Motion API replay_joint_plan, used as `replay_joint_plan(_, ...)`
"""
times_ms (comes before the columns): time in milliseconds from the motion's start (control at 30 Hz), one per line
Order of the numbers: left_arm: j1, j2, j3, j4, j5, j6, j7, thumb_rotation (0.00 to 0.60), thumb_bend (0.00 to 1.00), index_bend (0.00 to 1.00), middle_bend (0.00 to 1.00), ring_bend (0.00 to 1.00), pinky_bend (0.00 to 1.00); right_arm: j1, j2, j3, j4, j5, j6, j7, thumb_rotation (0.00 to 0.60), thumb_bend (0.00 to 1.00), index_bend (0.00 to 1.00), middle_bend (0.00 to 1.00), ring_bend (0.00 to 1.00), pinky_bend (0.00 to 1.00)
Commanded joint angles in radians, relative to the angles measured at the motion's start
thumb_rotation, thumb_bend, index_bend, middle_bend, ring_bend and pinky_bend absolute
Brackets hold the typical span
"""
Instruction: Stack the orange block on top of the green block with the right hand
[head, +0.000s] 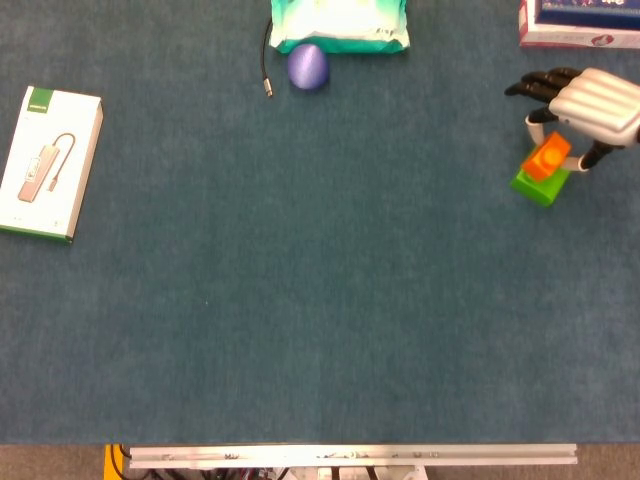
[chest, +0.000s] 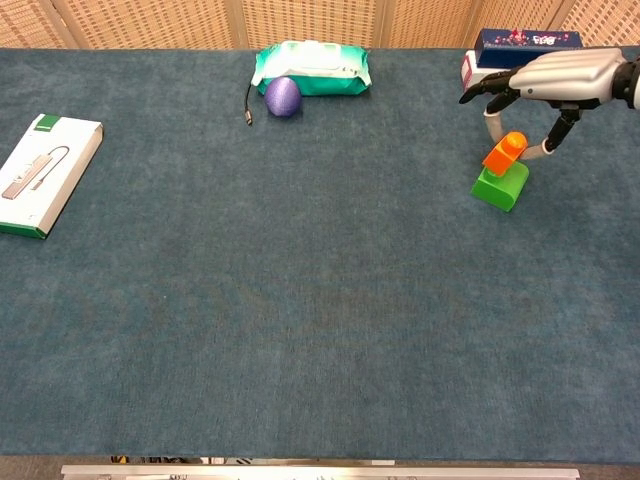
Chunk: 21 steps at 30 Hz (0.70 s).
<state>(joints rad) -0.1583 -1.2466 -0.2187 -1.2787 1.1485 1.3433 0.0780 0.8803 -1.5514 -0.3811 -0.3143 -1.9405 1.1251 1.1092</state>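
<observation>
Hovering at the far right of the blue table mat (chest: 320, 330), the right hand (chest: 565, 78) has the orange block (chest: 505, 152) pinched between thumb and a finger, the other fingers fanned out loosely above it. That orange block sits tilted, right over the green block (chest: 500, 187); in the chest view its lower edge looks to be touching or just clear of the green top, and I cannot tell which. From the head view the orange block (head: 547, 159) overlaps the green block (head: 539, 186), so the alignment looks close but skewed. It reads as a small, rigid plastic piece, light, probably smooth-sided and a bit slippery, with nothing fragile about it, so a modest pinch on two opposite side faces should do, taken high enough to leave the underside free to seat. The green block looks just as light, and it sits flat, so my worry is a nudge sliding it across the mat instead of taking the stack. The left hand shows in neither view. Well away sit the purple ball (chest: 282, 96) by the wipes pack (chest: 312, 66), and the white box (chest: 42, 173) at the far left.
</observation>
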Motion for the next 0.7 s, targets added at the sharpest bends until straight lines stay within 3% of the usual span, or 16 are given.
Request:
replay_joint_plan(33,0.000,0.001,0.000,-0.001,0.000,0.002,0.000,0.600,0.00,0.05,0.28,0.25,0.54,0.000,-0.004,-0.001,0.002,0.001,-0.003,0.001,0.600,0.20,0.52,0.11,0.00,0.14)
replay_joint_plan(700,0.002,0.005,0.002,-0.006,0.002,0.003,-0.003,0.600,0.00,0.05,0.28,0.25,0.54,0.014,-0.012,-0.008,0.002,0.003,-0.014,0.032,0.600,0.20,0.52,0.11,0.00,0.14)
